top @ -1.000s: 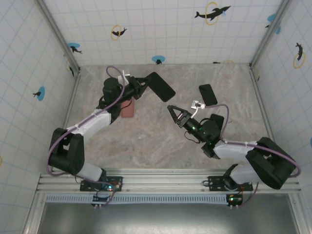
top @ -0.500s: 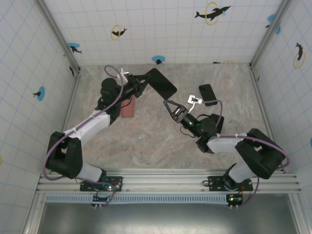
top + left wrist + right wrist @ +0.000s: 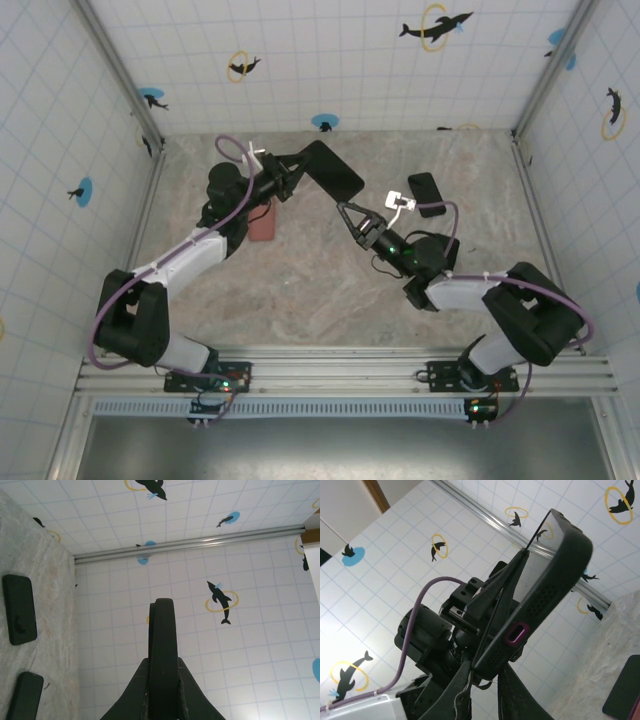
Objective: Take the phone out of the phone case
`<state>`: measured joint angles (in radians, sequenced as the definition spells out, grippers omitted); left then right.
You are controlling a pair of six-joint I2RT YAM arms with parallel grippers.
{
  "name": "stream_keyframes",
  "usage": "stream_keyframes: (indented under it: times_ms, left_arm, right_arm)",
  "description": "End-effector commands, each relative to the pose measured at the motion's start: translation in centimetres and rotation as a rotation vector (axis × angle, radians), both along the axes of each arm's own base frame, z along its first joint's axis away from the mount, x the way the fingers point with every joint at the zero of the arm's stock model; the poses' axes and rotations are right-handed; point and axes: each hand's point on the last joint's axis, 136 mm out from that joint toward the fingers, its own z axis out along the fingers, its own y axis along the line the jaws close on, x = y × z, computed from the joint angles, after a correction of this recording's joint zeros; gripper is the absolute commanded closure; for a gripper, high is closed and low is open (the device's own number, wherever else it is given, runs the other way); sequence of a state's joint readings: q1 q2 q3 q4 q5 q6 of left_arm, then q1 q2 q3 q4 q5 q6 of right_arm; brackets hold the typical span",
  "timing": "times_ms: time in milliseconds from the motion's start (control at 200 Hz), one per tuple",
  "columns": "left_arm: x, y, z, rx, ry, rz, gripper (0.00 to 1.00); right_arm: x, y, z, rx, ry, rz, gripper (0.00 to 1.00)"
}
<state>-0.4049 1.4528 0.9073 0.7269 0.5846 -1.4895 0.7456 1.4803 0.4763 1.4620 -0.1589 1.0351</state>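
Above the back of the counter (image 3: 320, 290), left pincer (image 3: 288, 175) is clenched on the phone case (image 3: 332, 172) and holds it raised, tilted, clear of the surface. Phone (image 3: 534, 560) sits inside the case, not out yet. Left wrist view has the case edge-on and upright between the jaws. Right pincer (image 3: 347, 210) is at the case's lower corner. In the right wrist view its fingers (image 3: 462, 692) stand either side of that corner, close together; whether they actually clamp it, cannot tell. Second black phone-like slab (image 3: 427, 193) lies flat near the right pincer. Reddish block (image 3: 263, 222) lies under the left arm.
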Motion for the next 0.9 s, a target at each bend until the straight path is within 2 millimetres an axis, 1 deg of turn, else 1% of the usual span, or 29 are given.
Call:
stream_keyframes:
  times_ms: [0, 115, 290, 360, 425, 480, 601, 736, 791, 896]
  left_arm:
    - [-2.0, -0.1, 5.1, -0.093, -0.11, -0.04, 1.0]
    - [-2.4, 0.1, 5.3, -0.098, -0.107, -0.041, 1.0]
    - [-2.7, 0.3, 5.4, -0.119, -0.096, -0.044, 1.0]
    - [-2.8, 0.3, 5.3, -0.116, -0.093, -0.044, 1.0]
    - [-2.8, 0.3, 4.7, -0.093, -0.089, -0.037, 1.0]
    - [-2.7, 0.4, 4.2, -0.078, -0.085, -0.028, 1.0]
    - [-2.1, 0.4, 3.5, -0.026, -0.099, -0.003, 1.0]
    - [-1.5, 0.4, 3.2, -0.008, -0.113, 0.019, 1.0]
    - [-1.2, 0.4, 3.0, -0.001, -0.113, 0.026, 1.0]
    - [-1.0, 0.4, 2.7, -0.003, -0.109, 0.024, 1.0]
  right_arm:
    - [1.6, 0.1, -1.9, -0.149, -0.006, -0.063, 0.83]
    - [2.5, -0.9, -3.1, -0.189, 0.007, -0.098, 0.85]
    - [3.4, -1.1, -5.4, -0.301, 0.032, -0.116, 0.86]
    - [3.6, -1.4, -5.7, -0.307, 0.04, -0.119, 0.85]
    - [3.4, -1.7, -4.8, -0.275, 0.017, -0.109, 0.85]
    - [2.9, -1.5, -3.9, -0.255, -0.014, -0.083, 0.82]
    - [0.6, -0.7, -0.9, -0.166, -0.115, 0.034, 0.68]
    - [-1.4, -1.2, 2.1, -0.032, -0.169, 0.087, 0.53]
    - [-2.3, -1.0, 2.8, -0.014, -0.186, 0.129, 0.5]
    - [-2.3, -1.0, 3.2, 0.01, -0.163, 0.134, 0.49]
